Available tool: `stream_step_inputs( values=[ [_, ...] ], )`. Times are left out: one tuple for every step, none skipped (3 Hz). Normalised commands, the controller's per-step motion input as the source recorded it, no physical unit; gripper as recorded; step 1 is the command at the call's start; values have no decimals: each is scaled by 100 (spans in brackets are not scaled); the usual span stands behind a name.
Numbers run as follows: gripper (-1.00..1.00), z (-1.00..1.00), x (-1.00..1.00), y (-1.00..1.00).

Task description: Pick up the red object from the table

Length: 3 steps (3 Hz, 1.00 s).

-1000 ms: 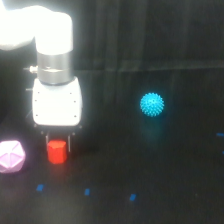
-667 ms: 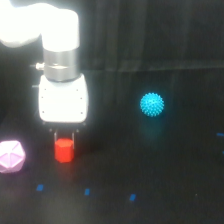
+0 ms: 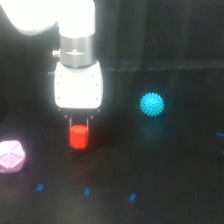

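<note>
gripper (image 3: 79,125) fingers sit closed around the top of the red block (image 3: 78,137), holding it from above; only the thin, pale fingers show under the white body of the arm. compared with a second ago, the arm has drifted toward the exterior view's right and risen, and the red block has come along with it, staying pinned between the fingers. that suggests the grasp has taken and the lift is under way, though it is hard to tell whether the block has cleared the table (image 3: 170,185) yet.

going near to far: small blue marks (image 3: 86,191) dot the near edge of the table. at the table's edge on the exterior view's left lies a pale pink ball-like shape (image 3: 11,155), which has not been disturbed. the red block hangs or stands left of the middle, well apart from it. it looks like a short, stubby, bright red-orange cylinder, blurred here so its facets cannot be made out. farther back and toward the exterior view's right sits a cyan spiky ball (image 3: 151,104), unchanged.
</note>
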Motion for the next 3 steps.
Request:
stream_step_inputs(
  values=[
    [-100,97,4,44],
    [-62,100,-100,86],
    [-96,100,-21,68]
  ],
)
